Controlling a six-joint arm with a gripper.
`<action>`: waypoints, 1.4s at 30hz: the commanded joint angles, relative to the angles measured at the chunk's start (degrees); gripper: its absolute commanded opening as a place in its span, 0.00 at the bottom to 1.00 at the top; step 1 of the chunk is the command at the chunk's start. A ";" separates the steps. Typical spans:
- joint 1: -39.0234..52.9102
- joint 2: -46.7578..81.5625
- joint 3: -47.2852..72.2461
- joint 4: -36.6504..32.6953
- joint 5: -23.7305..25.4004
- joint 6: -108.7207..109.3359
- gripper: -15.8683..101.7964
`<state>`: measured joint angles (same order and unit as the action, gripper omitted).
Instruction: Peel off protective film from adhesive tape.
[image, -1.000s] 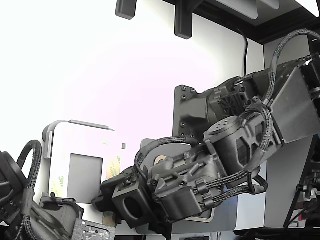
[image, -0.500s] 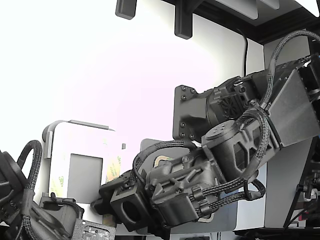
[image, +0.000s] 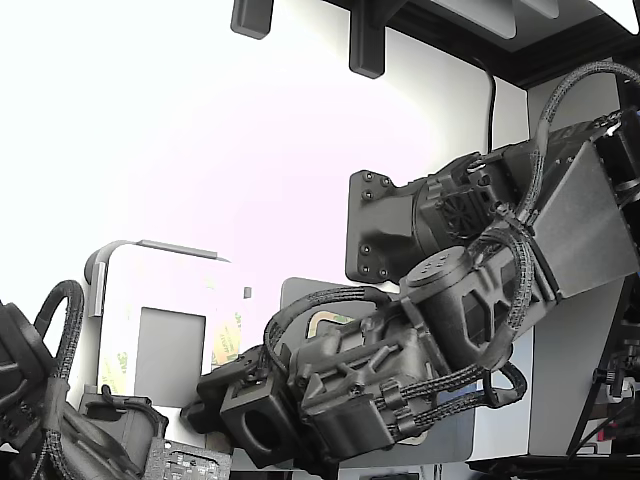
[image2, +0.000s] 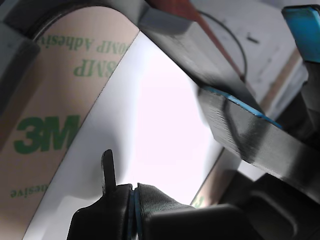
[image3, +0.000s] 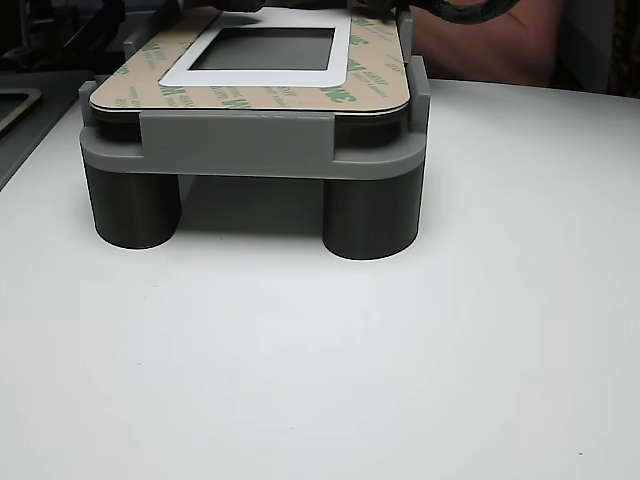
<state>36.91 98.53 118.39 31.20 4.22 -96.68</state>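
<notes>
Tan film (image3: 262, 97) flat on plate atop grey fixture (image3: 240, 150), fixture on white counter (image3: 400, 350), fingers (image2: 131, 200) pressed together, apparently empty

arm (image: 440, 300): dark grey castings | black braided cables | screwed plate | hand (image2: 165, 165): blue-edged fingers

Protective film (image3: 255, 98) – tan w/ green print, "3M" logos showing close by the gripper (image2: 131, 192). Inner frame (image3: 335, 60) white, panel (image3: 262, 49) dark grey. Fixture (image3: 236, 150) grey on a white table (image3: 400, 370). Gripper black – blue pads (image2: 235, 101).
</notes>
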 joint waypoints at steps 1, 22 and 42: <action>-0.26 0.88 -1.32 -0.18 0.18 -0.35 0.05; 0.79 0.62 -0.62 -1.41 1.85 -2.99 0.05; 0.97 1.14 0.53 -2.99 1.14 -2.72 0.05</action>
<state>38.23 98.09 119.97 28.74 5.45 -99.40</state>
